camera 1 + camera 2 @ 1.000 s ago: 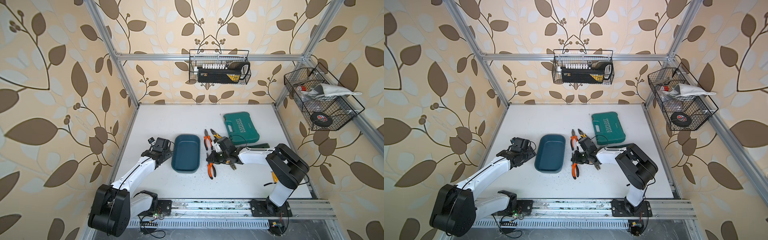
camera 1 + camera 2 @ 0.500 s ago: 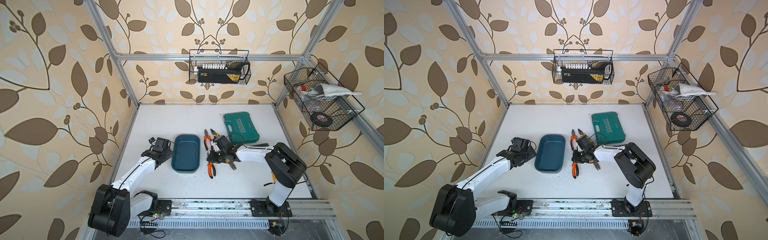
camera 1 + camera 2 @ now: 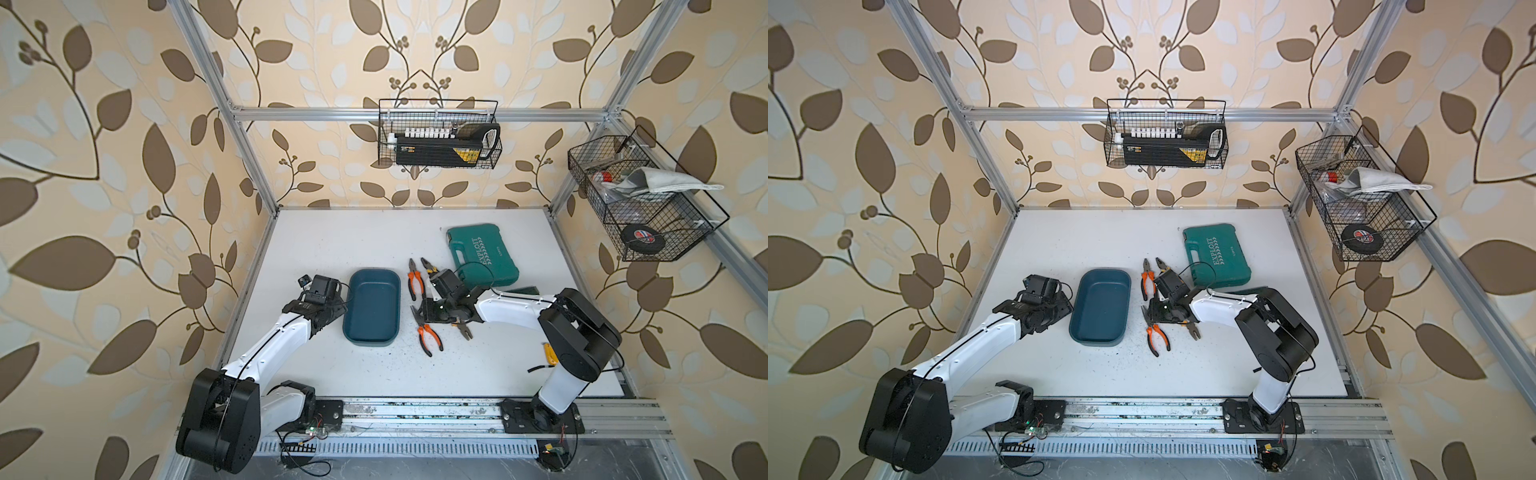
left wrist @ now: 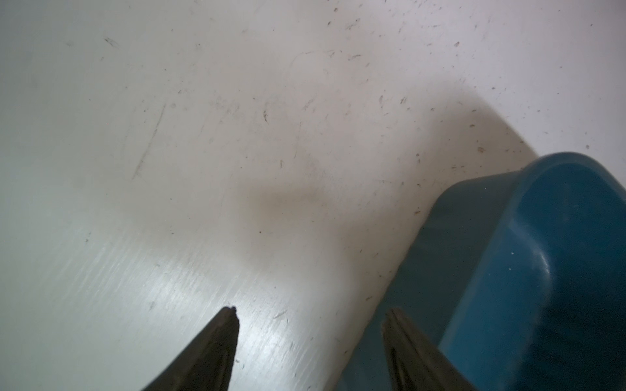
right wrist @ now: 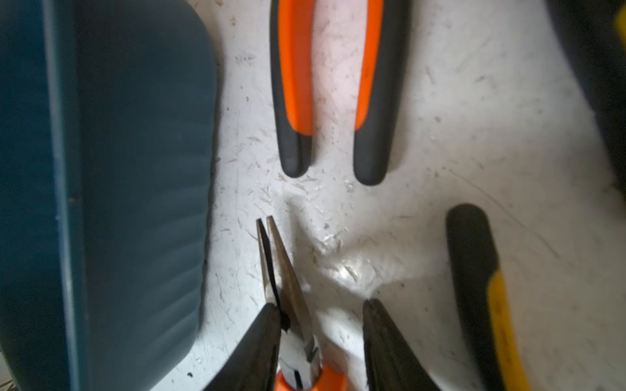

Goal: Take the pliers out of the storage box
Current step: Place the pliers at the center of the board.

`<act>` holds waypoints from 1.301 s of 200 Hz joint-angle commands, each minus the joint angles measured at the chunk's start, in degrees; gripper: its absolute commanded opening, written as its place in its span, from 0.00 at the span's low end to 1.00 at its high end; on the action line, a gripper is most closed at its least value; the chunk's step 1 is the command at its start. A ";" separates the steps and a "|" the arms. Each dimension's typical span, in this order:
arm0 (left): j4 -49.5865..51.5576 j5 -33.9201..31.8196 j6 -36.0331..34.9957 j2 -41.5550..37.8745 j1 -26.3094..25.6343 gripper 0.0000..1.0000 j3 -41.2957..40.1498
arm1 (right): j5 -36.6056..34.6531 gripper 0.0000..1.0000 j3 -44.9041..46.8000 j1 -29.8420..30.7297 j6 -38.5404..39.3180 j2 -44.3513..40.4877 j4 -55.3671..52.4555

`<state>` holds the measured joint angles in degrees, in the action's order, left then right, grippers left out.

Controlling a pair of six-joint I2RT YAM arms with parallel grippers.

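In both top views the right arm [image 3: 507, 309] hides the yellow-handled pliers' [image 3: 465, 331] handles. The right gripper [image 5: 321, 303] stands parted over the long-nosed pliers [image 5: 281, 270] (on the table [image 3: 374, 241], beside the storage box [image 3: 372, 307]); the left gripper [image 4: 311, 309] gapes, holding nothing.

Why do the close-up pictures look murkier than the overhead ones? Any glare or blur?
Left wrist view: dim, with a bright sheen on the table and a soft shadow beside the storage box. Right wrist view: glare on the table, the storage box wall and the orange-handled pliers slightly blurred. Both top views: sharp, evenly lit.
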<state>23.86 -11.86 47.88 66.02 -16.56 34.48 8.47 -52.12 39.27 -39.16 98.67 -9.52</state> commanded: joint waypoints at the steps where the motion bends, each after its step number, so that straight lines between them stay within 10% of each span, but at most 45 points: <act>1: -0.65 0.09 -1.38 -0.63 -0.14 0.71 1.31 | -2.87 0.43 0.57 0.58 1.37 -3.15 -4.41; 100: -0.61 0.34 -1.47 -0.67 -0.14 0.71 1.30 | -31.68 0.45 -12.34 15.19 10.07 6.50 -22.83; 260: -0.76 1.12 -2.00 -0.19 -0.14 0.71 1.64 | -31.06 0.44 -17.53 11.40 8.01 10.49 -22.84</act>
<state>23.83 -11.64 47.24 66.00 -16.56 34.48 -22.52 -68.23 51.88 -30.48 109.56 -28.62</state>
